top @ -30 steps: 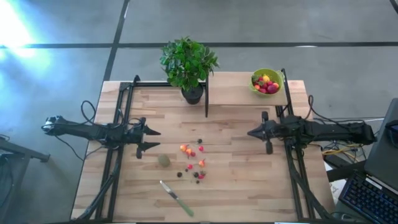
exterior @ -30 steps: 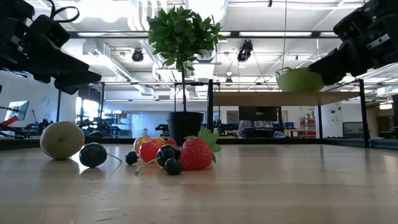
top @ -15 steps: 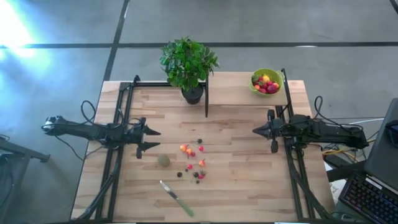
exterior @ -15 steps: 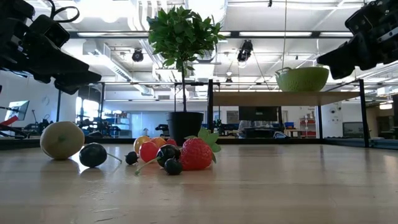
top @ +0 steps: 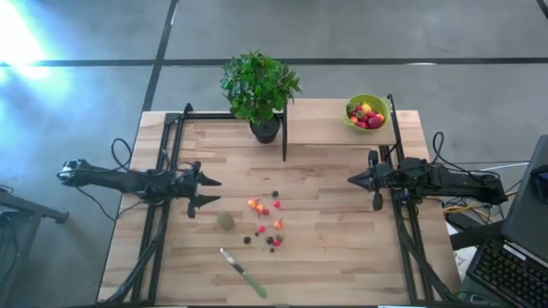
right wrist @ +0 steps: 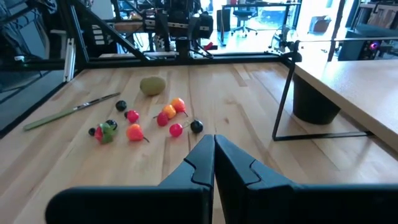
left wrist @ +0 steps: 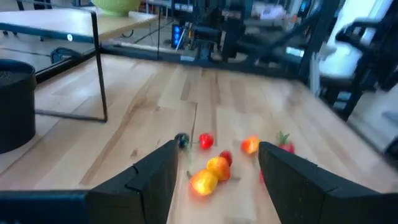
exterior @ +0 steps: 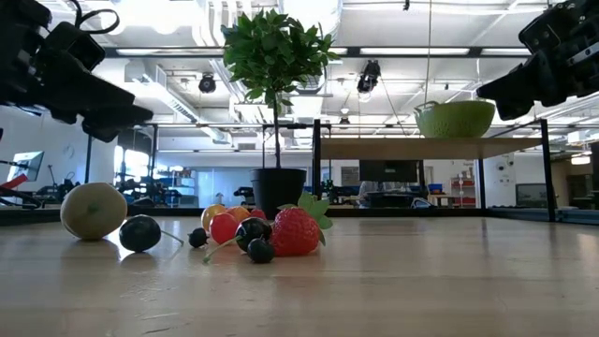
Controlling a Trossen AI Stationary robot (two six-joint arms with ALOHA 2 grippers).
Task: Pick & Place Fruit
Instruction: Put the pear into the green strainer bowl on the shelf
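Note:
Small toy fruits (top: 265, 222) lie loose on the wooden table's middle: red and orange berries (right wrist: 168, 115), dark berries (exterior: 140, 233) and a strawberry (exterior: 295, 232). A dull-green kiwi-like ball (top: 225, 221) rests to their left. More fruit fills the lime-green bowl (top: 366, 112) on the raised shelf at the far right. My left gripper (top: 214, 192) hovers open at the table's left, its fingers (left wrist: 155, 180) pointing toward the fruits (left wrist: 211, 168). My right gripper (top: 349, 181) hovers shut (right wrist: 213, 140) at the table's right, above the table and apart from everything.
A green-handled knife (top: 244, 272) lies near the front edge. A potted plant (top: 259, 90) stands at the far middle beside the shelf's black frame (top: 284, 128). Black rails (top: 163, 188) run along both table sides. Bare wood lies between the fruits and my right gripper.
My right gripper has drawn back a little toward the table's right edge and slightly up, staying shut. It has kept still for the last half second. The fruits and my left gripper have not moved.

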